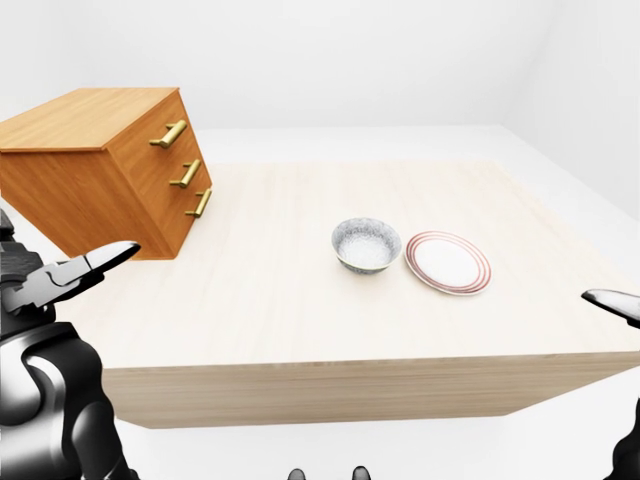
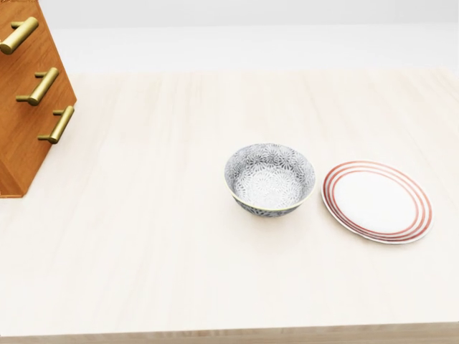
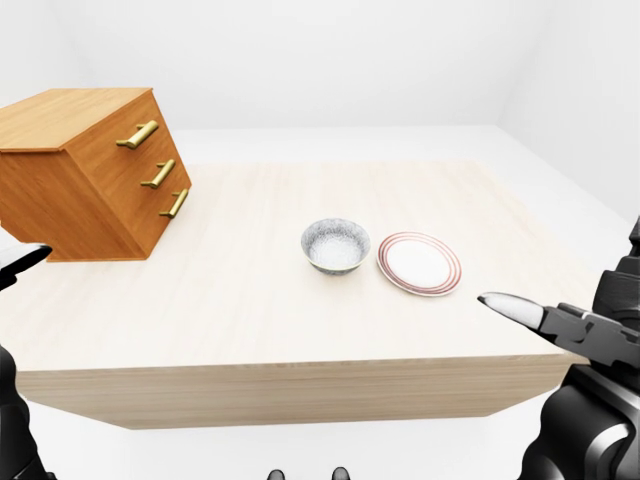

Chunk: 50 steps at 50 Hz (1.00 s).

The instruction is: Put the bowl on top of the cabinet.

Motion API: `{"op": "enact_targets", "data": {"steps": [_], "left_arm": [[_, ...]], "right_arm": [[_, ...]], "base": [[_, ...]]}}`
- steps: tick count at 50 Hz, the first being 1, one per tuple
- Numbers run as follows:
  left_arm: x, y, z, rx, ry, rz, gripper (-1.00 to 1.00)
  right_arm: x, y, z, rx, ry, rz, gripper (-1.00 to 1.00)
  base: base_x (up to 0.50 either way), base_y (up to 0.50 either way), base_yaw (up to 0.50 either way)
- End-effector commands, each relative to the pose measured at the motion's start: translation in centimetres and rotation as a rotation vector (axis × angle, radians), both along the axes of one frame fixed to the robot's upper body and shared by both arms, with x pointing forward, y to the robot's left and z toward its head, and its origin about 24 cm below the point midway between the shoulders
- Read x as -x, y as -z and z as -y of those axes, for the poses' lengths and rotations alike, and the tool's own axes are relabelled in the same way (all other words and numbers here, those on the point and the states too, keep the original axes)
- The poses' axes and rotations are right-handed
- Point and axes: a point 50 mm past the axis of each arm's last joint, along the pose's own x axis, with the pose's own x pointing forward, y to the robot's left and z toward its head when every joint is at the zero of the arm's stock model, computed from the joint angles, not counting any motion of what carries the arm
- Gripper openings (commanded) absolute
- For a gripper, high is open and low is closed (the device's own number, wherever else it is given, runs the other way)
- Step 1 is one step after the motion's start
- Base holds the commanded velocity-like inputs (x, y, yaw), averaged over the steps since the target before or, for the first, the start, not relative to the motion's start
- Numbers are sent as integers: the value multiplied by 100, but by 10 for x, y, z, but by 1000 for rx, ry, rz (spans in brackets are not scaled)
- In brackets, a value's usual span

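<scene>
A grey patterned bowl (image 2: 270, 179) stands upright near the middle of the light wooden table (image 1: 300, 300), empty. The wooden cabinet (image 1: 100, 170) with three brass handles sits at the table's left, its flat top bare. My left hand (image 1: 85, 268) hovers at the left edge of the left-eye view, fingers spread, well short of the bowl and below the cabinet. My right hand (image 3: 545, 318) hangs at the right of the right-eye view, fingers extended, holding nothing, off the table's near right corner.
A white plate with red rings (image 2: 377, 201) lies just right of the bowl, almost touching it. The table's near edge (image 1: 330, 385) runs between my hands and the objects. White floor and walls surround the table.
</scene>
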Motion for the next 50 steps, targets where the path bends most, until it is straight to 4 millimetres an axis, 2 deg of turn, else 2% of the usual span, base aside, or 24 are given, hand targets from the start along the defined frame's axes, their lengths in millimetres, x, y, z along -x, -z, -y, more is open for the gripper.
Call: {"op": "enact_targets", "data": {"steps": [1,32,50], "left_arm": [[0,0,-2,15,-8,0,100],[0,2,-3,13,-12,-6,100],[4,-2,-1,7,-12,12,100]], "right_arm": [[2,-2,-1,-1,-21,12,100],[5,-2,-2,14,-11,11,100],[1,2,-8,68,-24,-27,100]], "base": [[46,0,0],[50,0,0],[1,7,0]]}}
